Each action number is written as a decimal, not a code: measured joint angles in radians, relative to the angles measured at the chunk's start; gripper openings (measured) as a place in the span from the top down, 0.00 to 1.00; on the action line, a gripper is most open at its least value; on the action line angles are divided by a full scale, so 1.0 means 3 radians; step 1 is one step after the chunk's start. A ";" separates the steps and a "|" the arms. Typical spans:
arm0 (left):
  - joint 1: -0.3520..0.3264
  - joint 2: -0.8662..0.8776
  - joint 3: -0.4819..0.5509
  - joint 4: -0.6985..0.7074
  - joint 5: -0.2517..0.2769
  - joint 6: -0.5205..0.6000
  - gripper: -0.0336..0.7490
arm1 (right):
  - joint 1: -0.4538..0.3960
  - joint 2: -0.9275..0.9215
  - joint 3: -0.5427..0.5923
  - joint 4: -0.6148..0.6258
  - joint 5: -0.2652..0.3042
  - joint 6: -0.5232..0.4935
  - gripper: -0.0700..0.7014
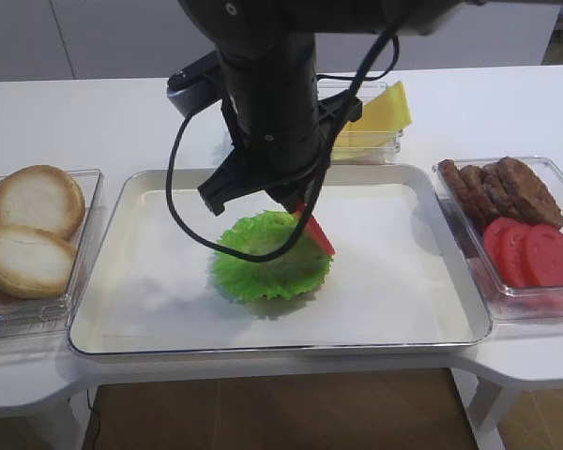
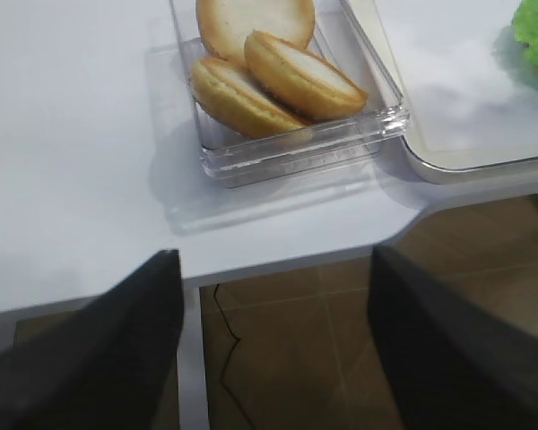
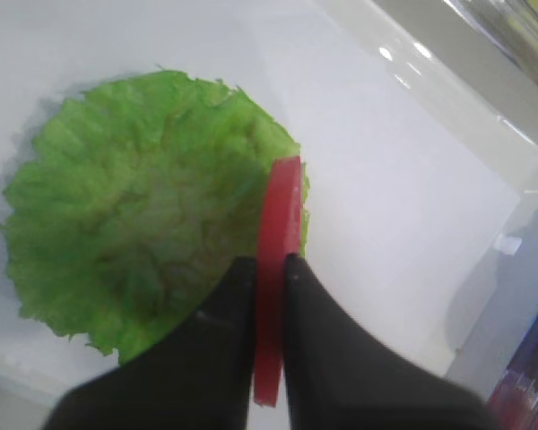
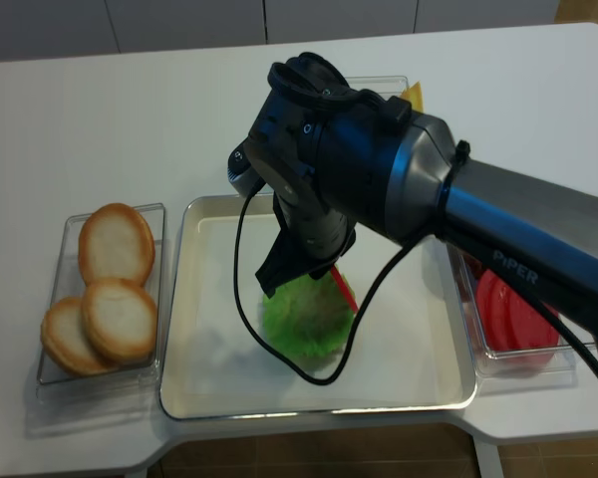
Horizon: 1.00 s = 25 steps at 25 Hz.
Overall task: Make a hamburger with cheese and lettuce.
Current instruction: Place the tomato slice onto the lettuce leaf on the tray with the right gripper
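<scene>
Right tool: jaws closed on a red tomato slice, gripped by its faces and held on edge, nearly upright. The slice's lower rim hangs at the right edge of the lettuce; contact between them cannot be confirmed from the wrist view.

Lettuce: 1 ruffled green leaf, lying flat on the metal tray, roughly at tray centre. Nothing else rests on the leaf, so the hamburger consists of this leaf alone.

Tray sits at the middle of the white table, close to the front edge.

Cheese: yellow slices in a clear container behind the tray's rear edge, partly hidden by the right arm.

Bun halves: in a clear box at the table's left edge, just beside the tray. 3 halves visible in the left wrist view.

Clear box at the table's right edge: brown patties toward the rear, tomato slices toward the front.

Left tool: jaws spread wide, holding nothing, positioned off the table's front-left edge over the floor.
</scene>
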 joint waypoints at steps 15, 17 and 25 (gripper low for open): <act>0.0000 0.0000 0.0000 0.0000 0.0000 0.0000 0.35 | 0.0000 0.0000 0.0000 0.0180 -0.0162 0.0006 0.72; 0.0000 0.0000 0.0000 0.0000 0.0000 0.0000 0.35 | 0.0000 0.0000 0.0000 0.0204 -0.0162 0.0006 0.71; 0.0000 0.0000 0.0000 0.0000 0.0000 0.0000 0.35 | 0.0000 0.0002 0.0000 0.0232 -0.0170 0.0019 0.47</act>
